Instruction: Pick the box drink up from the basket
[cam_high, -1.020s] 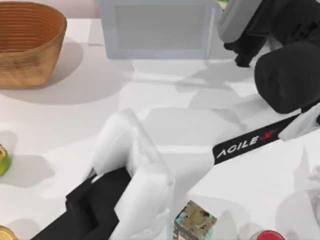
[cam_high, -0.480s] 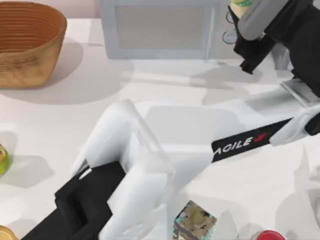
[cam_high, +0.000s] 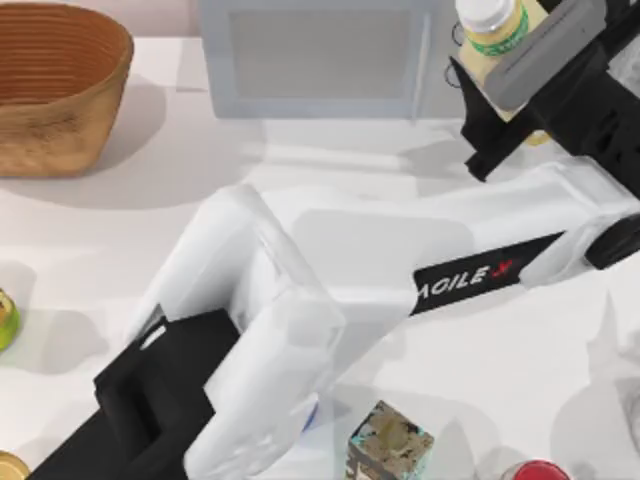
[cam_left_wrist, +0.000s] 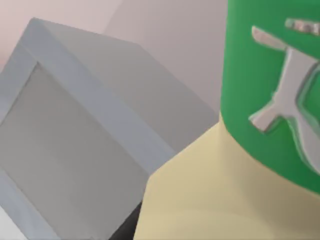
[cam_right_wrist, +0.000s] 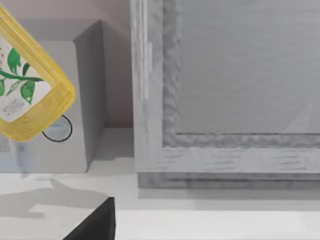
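At the top view's far right, the cream-yellow box drink (cam_high: 503, 24), green-banded and white-capped, touches the left gripper (cam_high: 492, 108); whether it is gripped I cannot tell.

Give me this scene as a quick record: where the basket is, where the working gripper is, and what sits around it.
basket: top view's upper left, upright on the table
left gripper: upper right, against a cream-yellow container
cream-yellow container: white cap, green band, at the upper right edge
grey box: upper centre, between basket and left gripper
patterned cube: lower centre-right
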